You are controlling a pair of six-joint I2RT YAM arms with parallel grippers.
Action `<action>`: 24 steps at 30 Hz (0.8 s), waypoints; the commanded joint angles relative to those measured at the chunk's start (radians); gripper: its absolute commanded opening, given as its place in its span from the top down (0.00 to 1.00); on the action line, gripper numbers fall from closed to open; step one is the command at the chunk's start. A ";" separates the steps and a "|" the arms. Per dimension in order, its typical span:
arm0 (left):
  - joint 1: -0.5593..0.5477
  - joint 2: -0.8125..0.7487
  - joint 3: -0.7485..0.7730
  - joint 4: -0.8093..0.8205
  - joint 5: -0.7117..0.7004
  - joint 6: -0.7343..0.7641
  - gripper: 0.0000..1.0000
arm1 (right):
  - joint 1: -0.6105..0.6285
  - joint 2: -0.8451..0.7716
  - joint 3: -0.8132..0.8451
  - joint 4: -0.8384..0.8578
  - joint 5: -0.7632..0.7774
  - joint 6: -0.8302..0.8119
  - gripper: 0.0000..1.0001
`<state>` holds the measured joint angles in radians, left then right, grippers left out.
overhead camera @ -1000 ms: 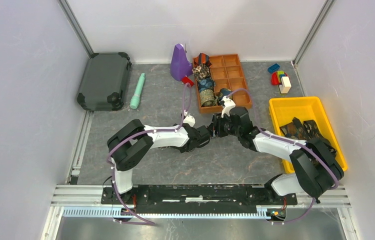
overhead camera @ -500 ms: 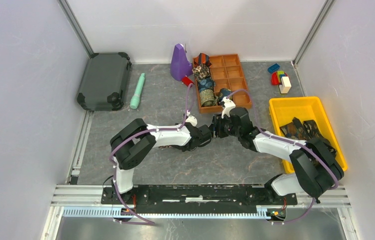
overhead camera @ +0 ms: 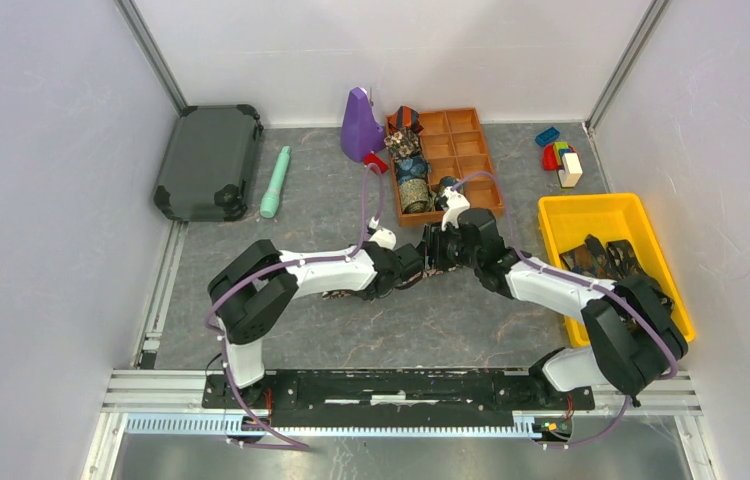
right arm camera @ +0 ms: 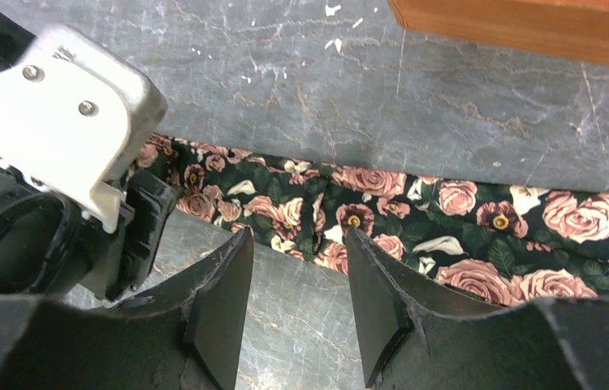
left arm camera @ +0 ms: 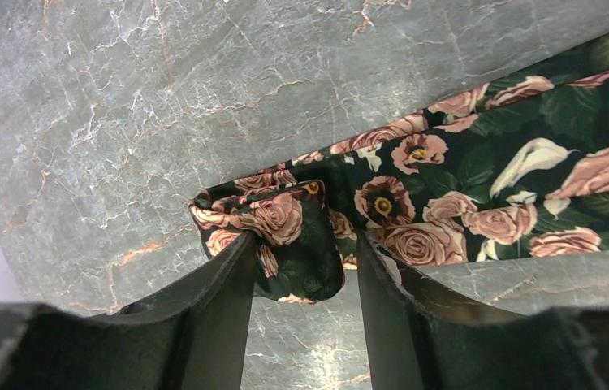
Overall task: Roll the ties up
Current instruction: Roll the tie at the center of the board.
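**Table**: grey marbled top; bears everything below.

**Case**: dark, shut, far left. No part in the task.

**Bin**: yellow, right side. Unrolled ties lie in it.

**Tray**: wooden, compartmented, far centre. Rolled ties fill its left column.

**Tie**: dark with pink roses, flat on the table centre, near the tray but apart from it. One end is turned over into a small fold.

**Left gripper**: one finger on each side of the fold. It has let go.

**Right gripper**: spread and empty, above the strip just beside the left one.

**Step, as judged:** starting the roll. Take the fold square across its full width. Turn it over tight and even along the strip, edges in line. The right gripper should press the flat part down so it does not drag or skew.
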<state>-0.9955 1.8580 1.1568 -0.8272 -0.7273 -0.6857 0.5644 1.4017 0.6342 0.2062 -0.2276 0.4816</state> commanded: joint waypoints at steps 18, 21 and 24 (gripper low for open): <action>0.062 -0.428 -0.191 0.173 0.190 0.063 0.22 | 0.102 0.106 0.187 -0.015 -0.002 0.037 0.46; 0.154 -0.561 -0.310 0.260 0.294 0.084 0.21 | 0.136 0.145 0.223 -0.026 0.003 0.051 0.43; 0.251 -0.676 -0.410 0.336 0.379 0.086 0.21 | 0.172 0.186 0.263 -0.028 0.011 0.072 0.41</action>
<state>-0.8455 1.3113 0.8486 -0.6258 -0.4820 -0.6472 0.6968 1.5433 0.8242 0.1772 -0.2298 0.5209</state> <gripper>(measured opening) 0.788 0.578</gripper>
